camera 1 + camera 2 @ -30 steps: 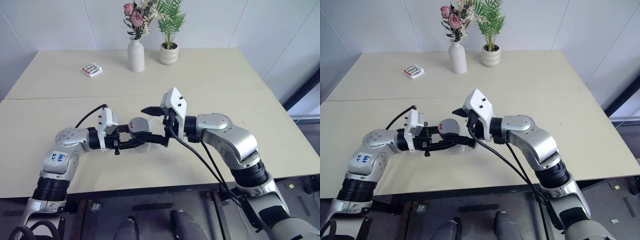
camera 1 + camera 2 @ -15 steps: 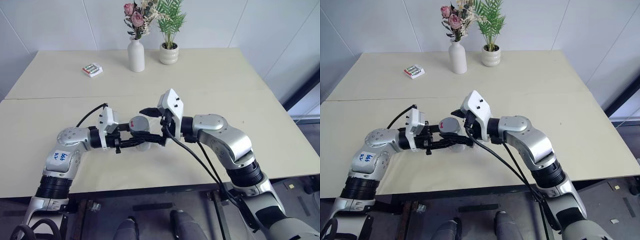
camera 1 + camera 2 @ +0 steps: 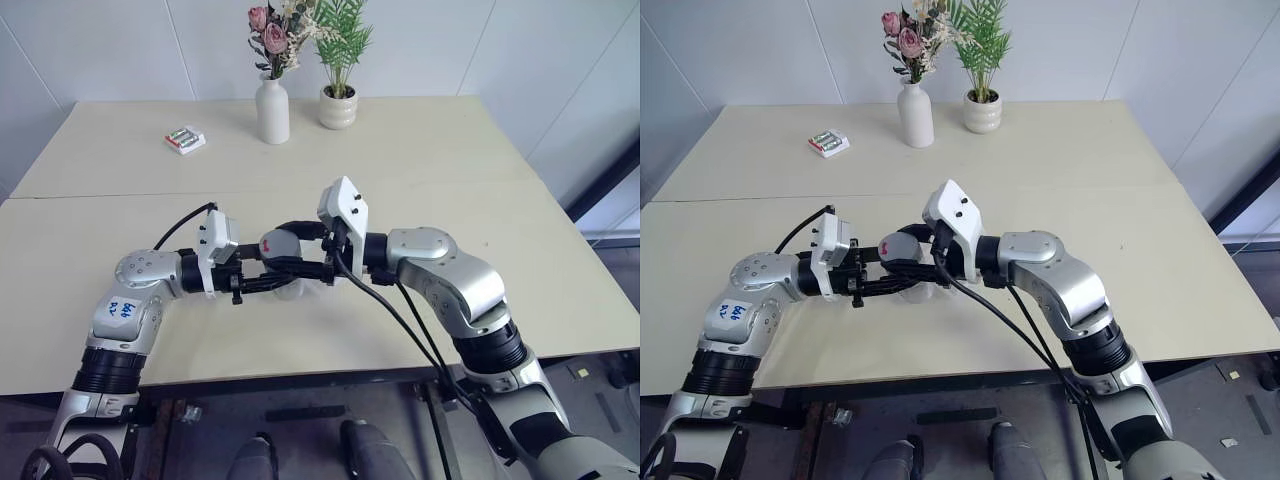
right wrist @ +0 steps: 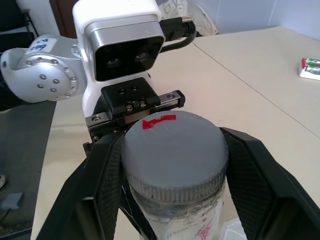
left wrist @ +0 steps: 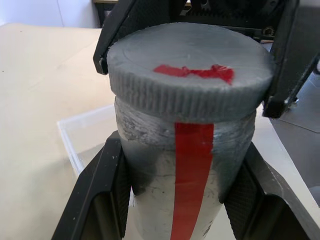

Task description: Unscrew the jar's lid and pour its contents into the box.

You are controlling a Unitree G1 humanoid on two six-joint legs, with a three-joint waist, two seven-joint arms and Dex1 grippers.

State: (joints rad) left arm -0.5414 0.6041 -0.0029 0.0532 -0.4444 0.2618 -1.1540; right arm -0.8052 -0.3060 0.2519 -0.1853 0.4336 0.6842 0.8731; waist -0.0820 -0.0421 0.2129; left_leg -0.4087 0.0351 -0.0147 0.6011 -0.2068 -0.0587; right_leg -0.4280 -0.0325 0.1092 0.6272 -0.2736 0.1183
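The jar (image 3: pixel 279 244) is a small grey cylinder with a red streak down its side (image 5: pixel 192 170), held upright above the table. My left gripper (image 3: pixel 283 270) comes in from the left and is shut on the jar's body. From the right, my right gripper (image 3: pixel 294 247) is shut on the grey ribbed lid (image 4: pixel 174 150), one finger on each side. The lid sits on the jar. The box (image 5: pixel 82 137), a clear shallow tray, lies on the table right under the jar. The contents are hidden inside the jar.
A white vase with flowers (image 3: pixel 271 108) and a small potted plant (image 3: pixel 338 105) stand at the table's far edge. A small red-green-white packet (image 3: pixel 184 139) lies at the back left. The table's front edge (image 3: pixel 300 378) runs just below both arms.
My right gripper's fingers, wide open around the lid a second ago, have closed onto it. Both arms and the jar have stayed in place.
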